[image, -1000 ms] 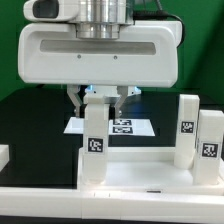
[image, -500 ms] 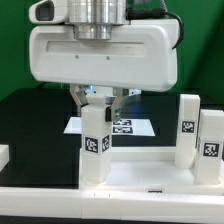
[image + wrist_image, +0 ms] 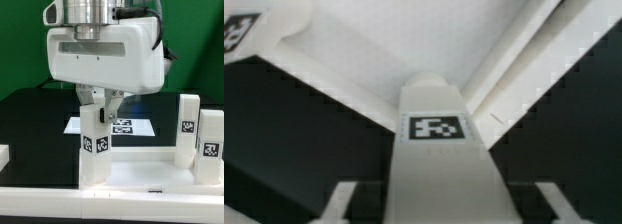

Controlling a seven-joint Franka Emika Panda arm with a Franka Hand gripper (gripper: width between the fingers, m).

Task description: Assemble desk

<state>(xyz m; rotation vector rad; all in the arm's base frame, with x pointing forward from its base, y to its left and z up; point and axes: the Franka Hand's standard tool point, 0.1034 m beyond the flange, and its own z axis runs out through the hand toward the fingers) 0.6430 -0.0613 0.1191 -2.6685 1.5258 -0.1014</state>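
Note:
The white desk panel (image 3: 140, 172) lies at the front of the black table. One white tagged leg (image 3: 95, 150) stands upright in its corner on the exterior view's left. My gripper (image 3: 98, 100) hangs over that leg, its fingers either side of the leg's top. In the wrist view the leg (image 3: 441, 150) runs between my fingers (image 3: 342, 200), and my gripper (image 3: 441, 205) is closed on it. The panel's rim (image 3: 384, 60) shows beyond the leg. Two more tagged legs (image 3: 187, 125) (image 3: 209, 145) stand upright on the exterior view's right.
The marker board (image 3: 128, 127) lies flat on the table behind the standing leg. A small white part (image 3: 3, 155) sits at the exterior view's left edge. A green wall stands behind the table.
My hand has turned about its vertical axis over the leg and now looks narrower and more angled. The leg still stands in the same corner.

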